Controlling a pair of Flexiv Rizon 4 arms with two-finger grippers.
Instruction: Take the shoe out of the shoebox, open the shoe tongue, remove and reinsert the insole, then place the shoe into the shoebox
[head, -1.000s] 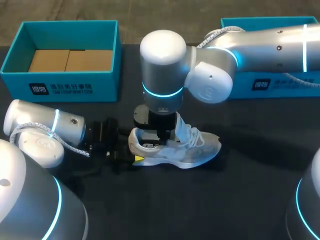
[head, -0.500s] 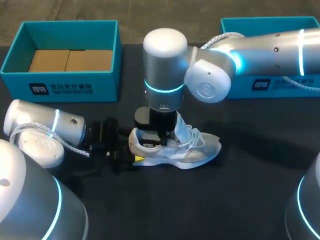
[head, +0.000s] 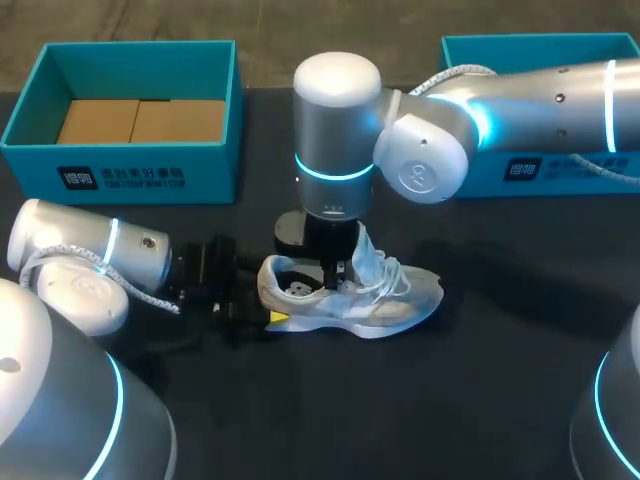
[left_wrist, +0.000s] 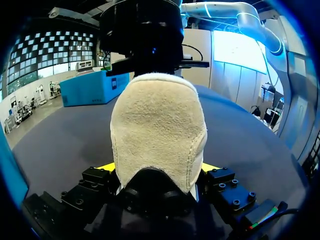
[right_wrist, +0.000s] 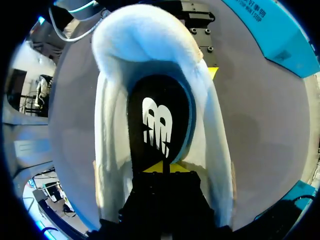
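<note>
The left claw grips the shoe by its heel while the right claw, tips closed together, sits inside it against the insole just ahead, so insole removal seems underway, calling next for a firm pinch and steady lift.

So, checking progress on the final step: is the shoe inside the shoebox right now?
No, the shoe lies on the table, outside the open shoebox, whose bare floor shows.
</note>
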